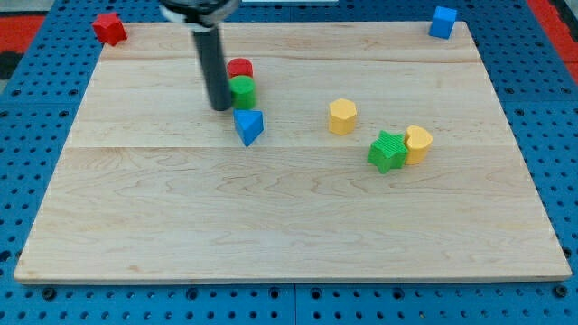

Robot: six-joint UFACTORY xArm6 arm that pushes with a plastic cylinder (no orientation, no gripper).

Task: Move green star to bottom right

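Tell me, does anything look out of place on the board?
Nothing is damaged. One oddity: my tip rests beside the green round block, at the view's upper left, far from the green star.

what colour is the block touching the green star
Yellow: the yellow block sits against the green star on its right in the camera view.

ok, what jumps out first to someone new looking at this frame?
The dark rod dropping in from the view's top, my tip right beside the green cylinder and red cylinder. Then the green star touching a yellow block, right of centre.
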